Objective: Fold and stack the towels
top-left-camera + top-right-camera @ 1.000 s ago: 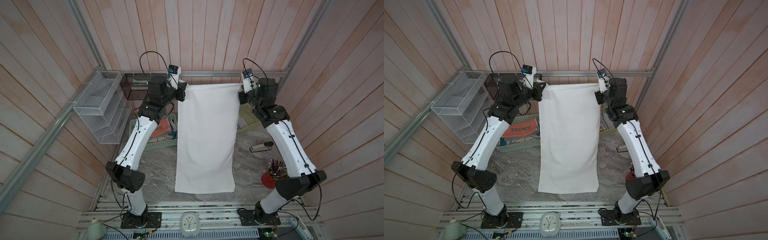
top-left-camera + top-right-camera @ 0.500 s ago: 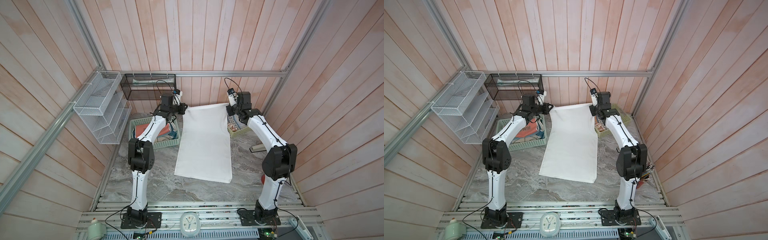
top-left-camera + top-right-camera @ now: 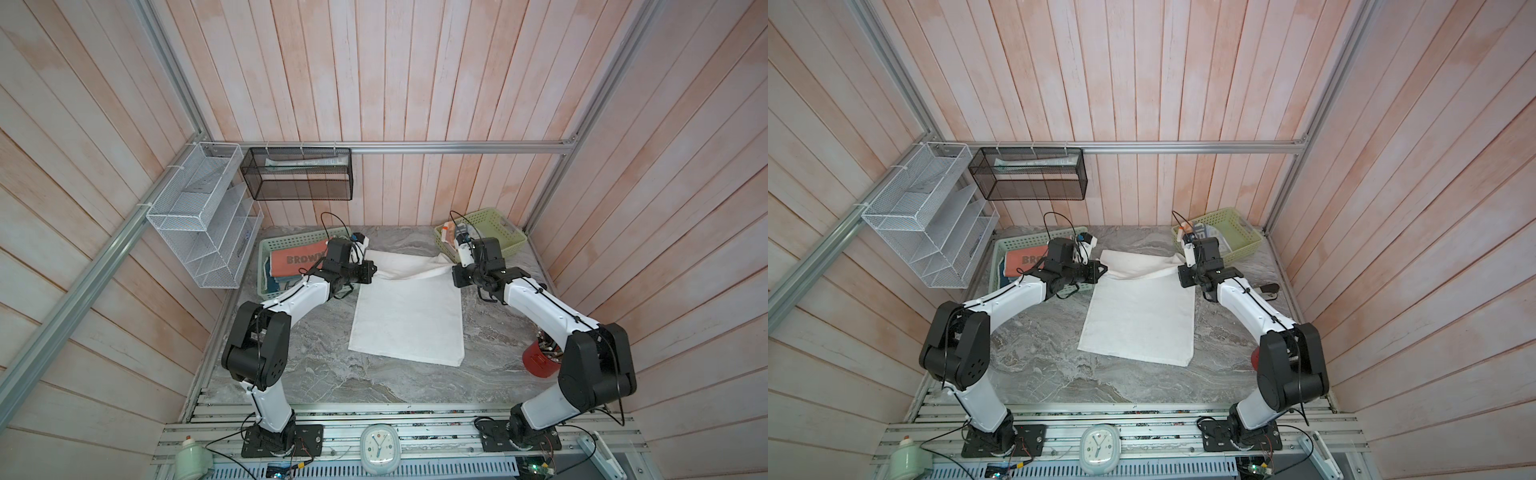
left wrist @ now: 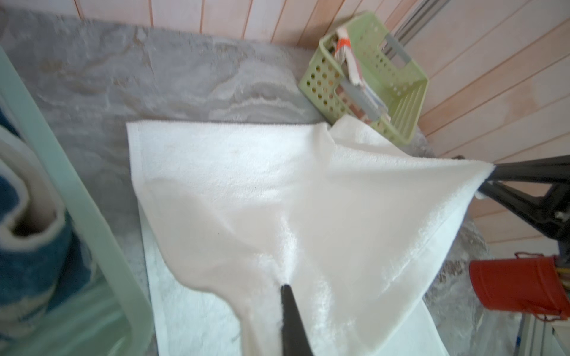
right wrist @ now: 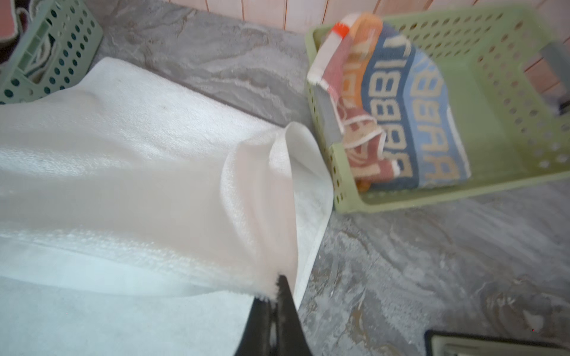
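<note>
A plain white towel (image 3: 409, 320) (image 3: 1142, 320) lies lengthwise on the marble table, and its far end is lifted a little off the surface. My left gripper (image 3: 372, 270) (image 4: 285, 288) is shut on the towel's far left corner. My right gripper (image 3: 453, 272) (image 5: 279, 280) is shut on the far right corner. The cloth sags between them. A coral "BROWN" towel (image 3: 297, 259) lies in the left basket over a blue and cream towel (image 4: 30, 246). A striped lettered towel (image 5: 401, 123) lies in the right basket.
A green basket (image 3: 262, 270) stands at the back left and a second green basket (image 3: 509, 247) at the back right. A red cup of pens (image 3: 540, 361) sits by the right arm, and a black stapler-like object (image 3: 1266, 289) lies behind it. Wire racks (image 3: 199, 216) hang on the left wall.
Both arms have come down from holding the white towel high and hanging. Most of the towel now lies flat on the table, with only its far end still lifted.
</note>
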Controlling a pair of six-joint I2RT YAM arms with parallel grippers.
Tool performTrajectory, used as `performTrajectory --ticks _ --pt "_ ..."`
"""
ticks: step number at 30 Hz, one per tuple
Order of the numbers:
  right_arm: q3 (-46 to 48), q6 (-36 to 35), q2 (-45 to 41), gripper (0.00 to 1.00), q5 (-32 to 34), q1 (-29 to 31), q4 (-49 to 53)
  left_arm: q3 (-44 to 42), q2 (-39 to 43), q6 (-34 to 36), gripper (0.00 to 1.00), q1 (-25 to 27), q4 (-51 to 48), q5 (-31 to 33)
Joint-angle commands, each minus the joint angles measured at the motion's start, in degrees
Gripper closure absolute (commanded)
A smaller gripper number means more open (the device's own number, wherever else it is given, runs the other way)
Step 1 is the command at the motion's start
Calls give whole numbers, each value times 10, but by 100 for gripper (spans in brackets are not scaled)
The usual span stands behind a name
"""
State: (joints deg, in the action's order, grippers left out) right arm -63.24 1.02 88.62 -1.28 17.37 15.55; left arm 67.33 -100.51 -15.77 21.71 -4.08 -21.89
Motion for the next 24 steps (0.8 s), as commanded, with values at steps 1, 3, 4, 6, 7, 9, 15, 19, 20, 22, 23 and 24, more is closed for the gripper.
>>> performTrajectory --ticks 1,3,4,6,7,9,15,19,20,22,23,24 --pt "52 65 -14 100 -40 0 26 -69 33 -24 100 20 21 32" --pt "92 86 -16 100 -64 -1 20 -112 49 -42 100 38 30 40" --pt "111 97 -14 100 -74 0 16 -134 56 -52 100 48 34 44" --pt "140 119 -10 100 -94 0 10 -173 66 -69 100 68 41 56" --pt "154 129 -7 100 -105 0 8 -191 72 -80 100 78 43 61" --pt "179 147 -4 100 -123 0 1 -230 83 -105 100 92 51 69" --pt "232 168 -18 100 -139 0 -7 -328 148 -168 100 122 65 98" --pt "232 159 -26 100 -124 0 -10 -357 183 -182 100 122 66 117" --pt "227 157 -24 100 -122 0 -13 -356 183 -180 100 121 68 124" --pt "210 150 -13 100 -121 -1 -10 -341 172 -168 100 117 70 122" --pt "193 143 -6 100 -117 -1 2 -322 164 -159 100 114 62 117" --pt "174 135 -3 100 -109 -2 15 -302 156 -151 100 110 49 116"
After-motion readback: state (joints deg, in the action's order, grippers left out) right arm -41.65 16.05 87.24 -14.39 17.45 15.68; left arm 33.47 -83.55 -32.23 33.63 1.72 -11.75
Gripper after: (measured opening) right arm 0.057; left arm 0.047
